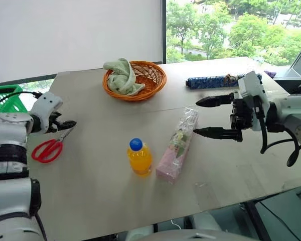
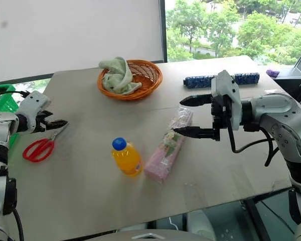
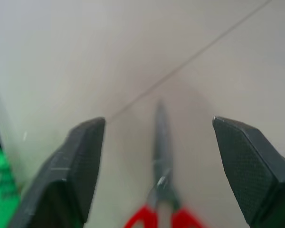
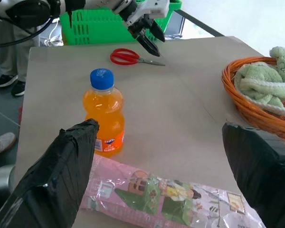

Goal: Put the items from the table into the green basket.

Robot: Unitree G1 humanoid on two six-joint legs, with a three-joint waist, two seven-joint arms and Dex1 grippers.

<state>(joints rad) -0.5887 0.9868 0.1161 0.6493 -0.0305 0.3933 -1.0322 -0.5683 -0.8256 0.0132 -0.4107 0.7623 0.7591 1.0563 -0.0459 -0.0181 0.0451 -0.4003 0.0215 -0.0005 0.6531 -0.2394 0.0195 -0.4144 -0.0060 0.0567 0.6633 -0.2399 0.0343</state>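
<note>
Item 1. Large flat beige-grey counter (image 1: 100, 196) with a seam line across it, carrying all loose goods.

Item 2. Red-handled scissors (image 1: 50, 148), flat on the counter at the near left. Long axis ran from the red loops nearest the robot out to the blade tips, far and slightly right. The left end effector (image 1: 65, 124) hovered just above and beyond the blades, its fingers parted and empty; in the left wrist view the blades (image 3: 160, 142) lay between the two spread fingers (image 3: 83, 161). This arm was plainly the nearer one to the scissors.

Item 3. Small orange drink bottle with blue cap (image 1: 139, 156), upright, centre of the counter, near edge.

Item 4. Long pink clear-wrapped flowery packet (image 1: 177, 145), just right of the bottle, long axis running near to far. The right end effector (image 1: 208, 116) hung beside its far end, fingers wide apart, holding nothing.

Item 5. Bright green lattice plastic basket (image 1: 7, 98), off the counter's far left edge, beyond the left arm; its contents could not be made out.

Item 6. Round orange wicker basket (image 1: 145, 80), far centre, holding a pale green cloth (image 1: 121, 76).

Item 7. Dark blue patterned roll (image 1: 210, 81), far right.
</note>
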